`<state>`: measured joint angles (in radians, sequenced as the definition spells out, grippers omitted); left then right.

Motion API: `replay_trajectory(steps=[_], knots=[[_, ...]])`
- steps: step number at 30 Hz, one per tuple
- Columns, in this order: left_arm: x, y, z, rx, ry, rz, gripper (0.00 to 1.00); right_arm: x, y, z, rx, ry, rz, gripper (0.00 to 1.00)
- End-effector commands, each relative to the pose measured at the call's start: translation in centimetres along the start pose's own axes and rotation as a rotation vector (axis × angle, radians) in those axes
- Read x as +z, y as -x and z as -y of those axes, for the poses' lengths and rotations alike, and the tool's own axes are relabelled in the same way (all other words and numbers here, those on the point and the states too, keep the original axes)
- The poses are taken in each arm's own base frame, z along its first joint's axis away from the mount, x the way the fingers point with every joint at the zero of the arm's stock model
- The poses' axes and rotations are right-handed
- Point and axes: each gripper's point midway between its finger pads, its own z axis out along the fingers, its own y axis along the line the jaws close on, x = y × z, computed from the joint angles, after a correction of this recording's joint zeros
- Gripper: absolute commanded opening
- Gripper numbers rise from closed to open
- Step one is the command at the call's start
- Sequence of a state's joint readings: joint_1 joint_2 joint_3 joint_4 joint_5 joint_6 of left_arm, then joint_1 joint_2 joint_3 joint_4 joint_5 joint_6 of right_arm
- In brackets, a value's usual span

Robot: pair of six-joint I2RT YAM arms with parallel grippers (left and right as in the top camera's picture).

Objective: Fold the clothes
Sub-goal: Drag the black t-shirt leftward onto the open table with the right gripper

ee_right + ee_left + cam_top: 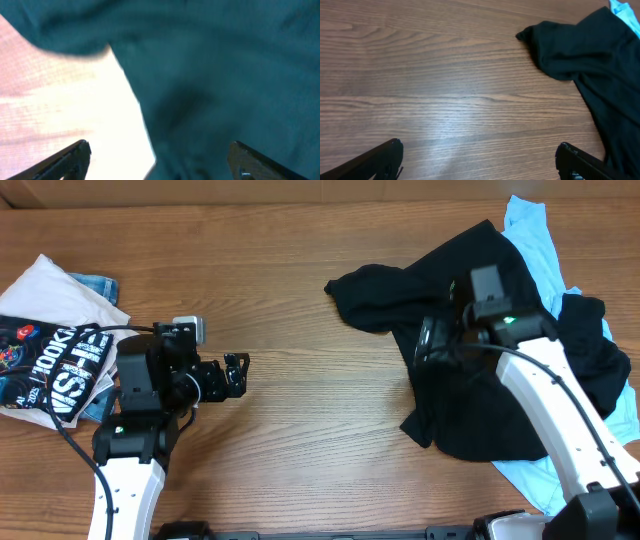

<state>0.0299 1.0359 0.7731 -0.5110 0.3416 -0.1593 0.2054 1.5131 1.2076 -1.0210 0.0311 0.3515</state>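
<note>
A crumpled black garment (470,350) lies on the right half of the wooden table, over a light blue garment (535,235). My right gripper (432,340) is open, well above the black garment's left part; in the right wrist view the dark cloth (225,75) fills part of the space between the spread fingers (157,155). My left gripper (236,374) is open and empty above bare wood at the left; the left wrist view shows its fingers (477,157) wide apart and the black garment's sleeve (570,45) further off.
A folded stack lies at the far left: a black printed shirt (60,365) on a white garment (50,285), with denim (95,285) behind. The light blue garment also shows near the front right edge (525,480).
</note>
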Motion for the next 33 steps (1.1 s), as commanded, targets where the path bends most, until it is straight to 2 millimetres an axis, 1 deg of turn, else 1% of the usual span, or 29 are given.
replay_trajectory(steps=[1,3,7,9,12,15,17,18,19,21,22,23,24,26,27,28,30,32,33], knots=[[0.0,0.9,1.0,-0.009,-0.035,0.013,1.0,2.4,-3.8,0.3,0.091,0.014,-0.124,0.88],[0.0,0.8,1.0,-0.01,-0.035,0.01,1.0,3.8,-5.5,1.0,0.123,-0.003,-0.161,0.88],[0.0,0.7,1.0,-0.012,-0.037,0.004,1.0,6.0,-7.5,1.4,0.133,0.006,-0.188,0.87],[0.0,0.7,1.0,-0.012,-0.037,0.004,1.0,6.7,-8.4,1.7,0.151,0.002,-0.201,0.86],[0.0,0.7,1.0,-0.012,-0.037,0.004,1.0,7.6,-9.8,2.3,0.18,-0.008,-0.225,0.81],[0.0,0.6,1.0,-0.013,-0.036,0.001,1.0,8.3,-11.0,2.7,0.181,-0.017,-0.245,0.81],[0.0,0.6,1.0,-0.013,-0.035,-0.001,1.0,8.7,-11.4,2.9,0.182,-0.018,-0.247,0.81],[0.0,0.5,0.9,-0.014,-0.035,-0.002,1.0,8.9,-11.6,3.0,0.182,-0.018,-0.247,0.77],[0.0,0.5,0.9,-0.015,-0.035,-0.004,1.0,8.9,-11.7,3.0,0.181,-0.018,-0.248,0.69],[0.0,0.4,0.9,-0.016,-0.034,-0.008,1.0,9.0,-11.6,3.0,0.181,-0.016,-0.246,0.4],[0.0,0.4,0.9,-0.017,-0.034,-0.009,1.0,9.0,-11.5,2.6,0.181,0.006,-0.244,0.26],[0.0,0.4,0.9,-0.017,-0.034,-0.009,1.0,9.0,-11.3,2.0,0.165,0.043,-0.245,0.18],[0.0,0.4,0.9,-0.017,-0.034,-0.009,1.0,8.9,-11.2,1.3,0.138,0.078,-0.247,0.13],[0.0,0.4,0.9,-0.017,-0.034,-0.009,1.0,8.4,-11.0,-0.2,0.082,0.163,-0.261,0.11],[0.0,0.4,0.9,-0.017,-0.034,-0.009,1.0,8.0,-11.1,-1.2,0.055,0.218,-0.275,0.11],[0.0,0.4,0.9,-0.017,-0.034,-0.009,1.0,7.2,-11.1,-2.8,-0.008,0.294,-0.288,0.11],[0.0,0.4,0.9,-0.017,-0.034,-0.009,1.0,6.2,-10.8,-5.0,-0.098,0.363,-0.28,0.11],[0.0,0.4,0.9,-0.016,-0.034,-0.008,1.0,5.2,-10.1,-7.5,-0.207,0.404,-0.233,0.11],[0.0,0.4,0.9,-0.016,-0.034,-0.008,1.0,4.5,-9.4,-9.2,-0.26,0.427,-0.19,0.11]])
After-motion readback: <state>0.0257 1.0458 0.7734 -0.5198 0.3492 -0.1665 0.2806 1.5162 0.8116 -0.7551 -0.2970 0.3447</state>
